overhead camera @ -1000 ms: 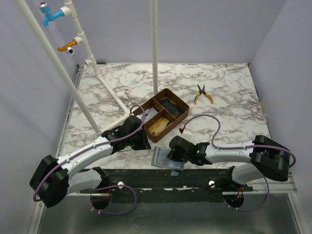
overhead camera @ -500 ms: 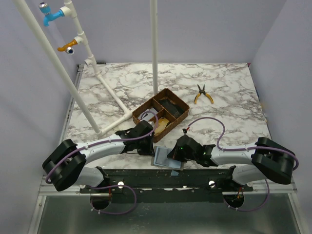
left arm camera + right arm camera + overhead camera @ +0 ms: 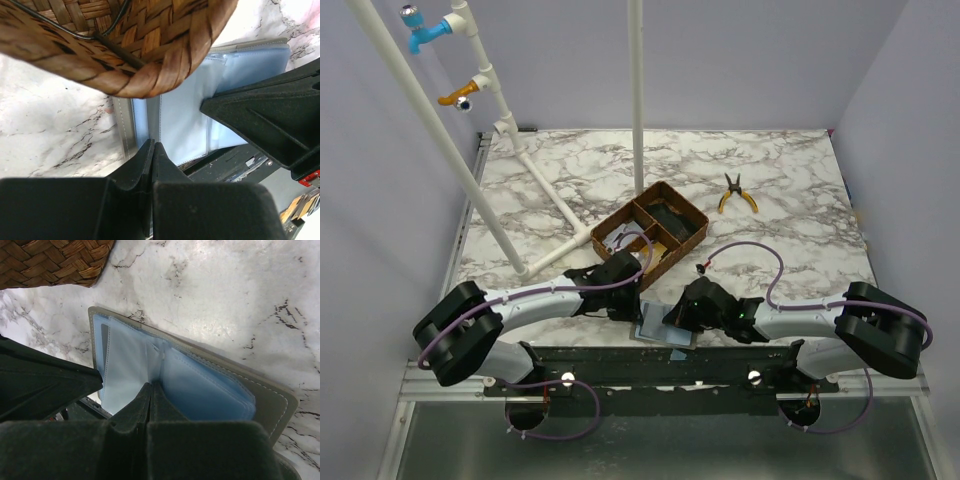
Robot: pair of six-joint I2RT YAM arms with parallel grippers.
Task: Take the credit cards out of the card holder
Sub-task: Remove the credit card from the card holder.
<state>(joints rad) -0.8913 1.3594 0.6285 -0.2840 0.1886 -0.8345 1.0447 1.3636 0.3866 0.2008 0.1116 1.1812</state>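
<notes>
The card holder (image 3: 655, 328) was laid open on the marble table (image 3: 790, 240) at its near edge, just beside the brown tray (image 3: 680, 255), with its blue pockets turned up. The left gripper (image 3: 151, 146) was squeezed tight, finger against finger, with its tip at the holder's edge. The right gripper (image 3: 151, 386) was squeezed tight too, and its tip was set on the blue pockets.

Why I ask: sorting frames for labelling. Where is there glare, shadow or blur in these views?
Top external: evenly lit and sharp, soft shadows under the arms. Left wrist: the woven tray and the black jaws crowd the frame, the card holder between them in focus. Right wrist: a sheen on the marble table, the card holder crisp, the jaws a featureless black mass.
</notes>
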